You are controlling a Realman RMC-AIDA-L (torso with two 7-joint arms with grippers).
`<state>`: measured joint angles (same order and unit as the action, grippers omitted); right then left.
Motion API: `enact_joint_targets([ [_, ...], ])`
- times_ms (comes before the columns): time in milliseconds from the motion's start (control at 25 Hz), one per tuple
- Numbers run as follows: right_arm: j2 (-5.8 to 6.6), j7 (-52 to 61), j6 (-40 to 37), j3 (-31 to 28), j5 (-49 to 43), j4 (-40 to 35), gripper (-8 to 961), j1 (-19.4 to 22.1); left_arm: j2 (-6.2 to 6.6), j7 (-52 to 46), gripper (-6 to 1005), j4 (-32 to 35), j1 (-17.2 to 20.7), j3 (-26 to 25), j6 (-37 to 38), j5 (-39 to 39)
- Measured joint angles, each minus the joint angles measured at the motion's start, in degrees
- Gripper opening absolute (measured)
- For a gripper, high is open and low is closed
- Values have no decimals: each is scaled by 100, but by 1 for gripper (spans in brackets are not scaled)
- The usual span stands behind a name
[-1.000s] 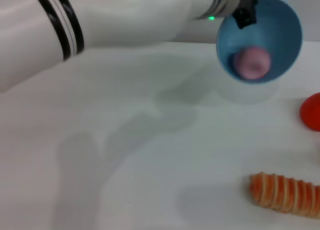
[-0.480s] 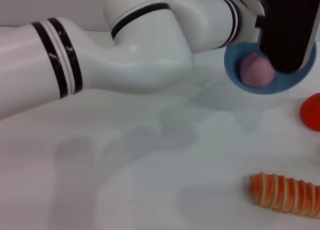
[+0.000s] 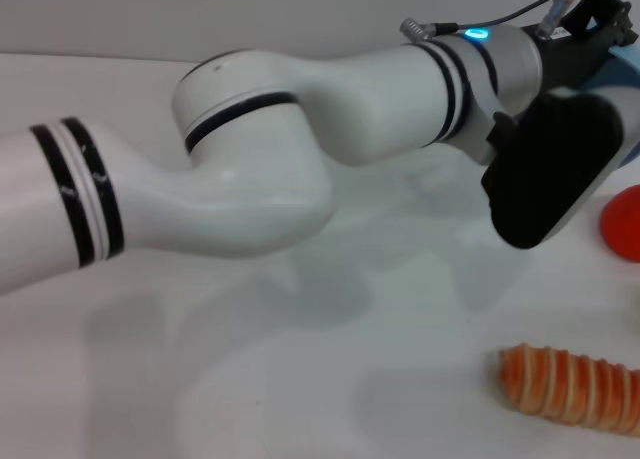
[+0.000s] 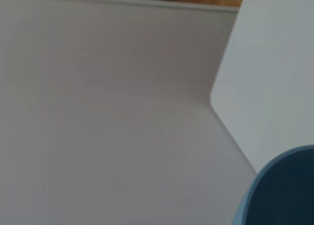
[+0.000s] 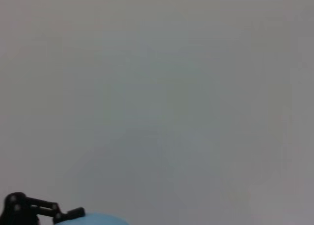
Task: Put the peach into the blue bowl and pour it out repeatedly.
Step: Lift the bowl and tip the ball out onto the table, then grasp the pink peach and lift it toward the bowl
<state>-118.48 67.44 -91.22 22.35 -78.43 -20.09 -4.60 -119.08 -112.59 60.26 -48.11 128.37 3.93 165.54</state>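
My left arm reaches across the table to the far right in the head view. The black left gripper (image 3: 585,129) covers nearly all of the blue bowl (image 3: 628,67), so only a light-blue sliver shows at the right edge. It holds the bowl by the rim, lifted off the table. That rim also fills a corner of the left wrist view as the blue bowl (image 4: 282,190). A thin edge of the blue bowl (image 5: 93,219) shows in the right wrist view, beside a black part of the left gripper (image 5: 29,209). The peach is hidden. The right gripper is out of view.
A bright red round object (image 3: 622,222) lies at the right edge of the white table (image 3: 300,379). An orange-and-white striped roll (image 3: 570,384) lies at the front right. A light wall rises behind the table.
The left arm has swung and turned. The bowl went from tilted and open toward me, with the peach showing inside, to hidden behind the black gripper. The peach is no longer visible.
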Motion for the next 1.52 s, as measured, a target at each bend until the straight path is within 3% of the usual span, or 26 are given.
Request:
enact_joint_targets([
  [440, 1, 45, 32, 11, -35, 13, 588, -93, 0, 229, -1, -196, 341, 40, -894, -165],
  [600, 17, 678, -64, 55, -180, -226, 588, -52, -1, -355, -1, -414, 345, -87, -945, -1051],
  [920, 147, 3451, -145, 70, -2623, -1977, 588, -385, 21, -1831, -1, -621, 612, -417, -1319, -2963],
  [1080, 157, 4029, -404, 77, -3784, -2288, 588, -874, 39, -2507, 0, -831, 522, -815, -909, -3614],
  [1240, 90, 4102, -289, 84, -4412, -2218, 588, -1414, 55, -3273, 0, -902, 387, -1597, 213, -4076],
  [1360, -14, 4180, 190, 108, -4678, -1967, 588, -1807, 58, -3512, 0, -1016, 282, -1913, 756, -4168],
  [1520, -4, 4194, 1105, 588, -4720, -1222, 588, -2328, 50, -4051, 0, -1132, 241, -2000, 1211, -4384],
])
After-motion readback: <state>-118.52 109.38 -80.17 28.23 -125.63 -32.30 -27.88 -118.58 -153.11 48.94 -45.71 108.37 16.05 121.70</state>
